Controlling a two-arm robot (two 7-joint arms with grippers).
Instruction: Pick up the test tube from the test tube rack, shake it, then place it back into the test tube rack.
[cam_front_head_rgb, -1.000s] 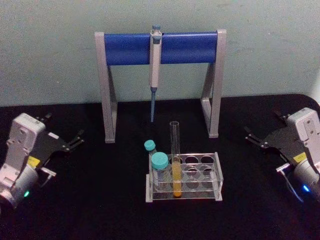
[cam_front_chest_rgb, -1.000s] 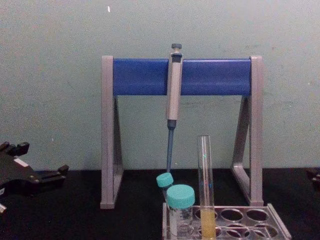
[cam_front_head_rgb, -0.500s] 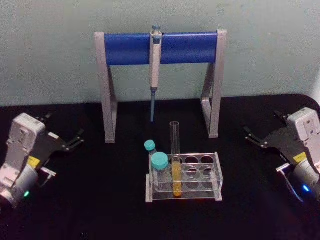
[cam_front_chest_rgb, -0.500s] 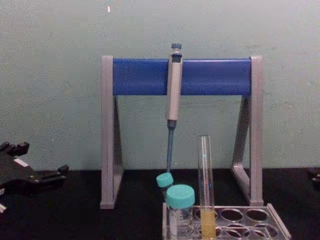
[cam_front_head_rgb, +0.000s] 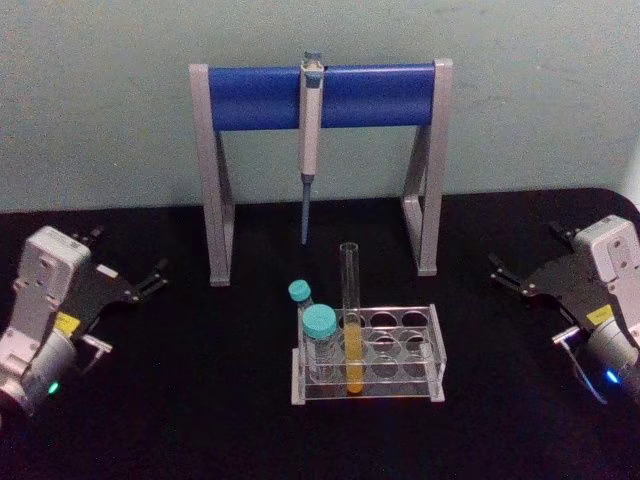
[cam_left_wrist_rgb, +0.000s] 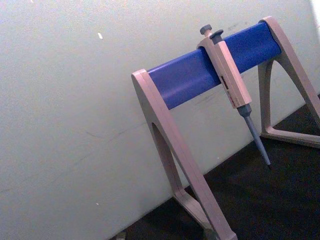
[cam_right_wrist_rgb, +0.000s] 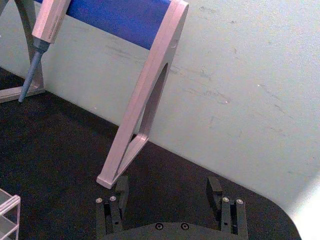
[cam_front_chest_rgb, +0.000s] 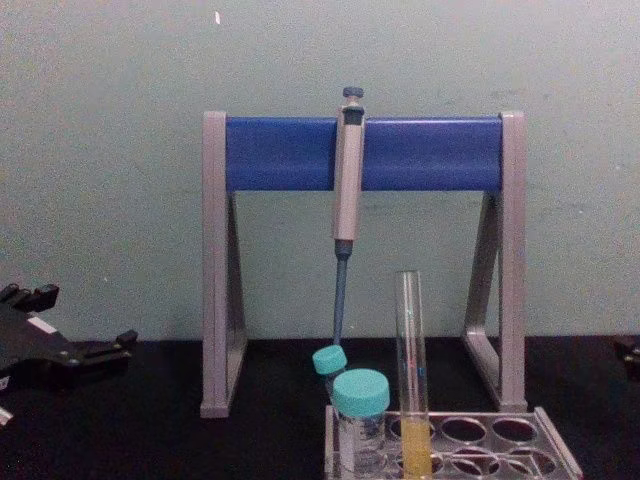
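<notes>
The test tube (cam_front_head_rgb: 349, 300) stands upright in a front hole of the test tube rack (cam_front_head_rgb: 433, 352), with yellow-orange liquid in its lower part; the chest view shows the same test tube (cam_front_chest_rgb: 410, 350) in the rack (cam_front_chest_rgb: 556, 447). My left gripper (cam_front_head_rgb: 128, 251) rests open over the table far to the left, nothing between its fingers. Far to the right, my right gripper (cam_front_head_rgb: 523, 248) is open too, and the right wrist view shows the right gripper (cam_right_wrist_rgb: 168, 189) with its two fingers wide apart and empty. Both are well away from the rack.
Two short teal-capped tubes (cam_front_head_rgb: 319, 328) sit at the rack's left end. Behind the rack stands a grey-and-blue pipette stand (cam_front_head_rgb: 370, 95) with a grey pipette (cam_front_head_rgb: 310, 130) hanging from its bar. The black table (cam_front_head_rgb: 200, 400) ends at a pale wall.
</notes>
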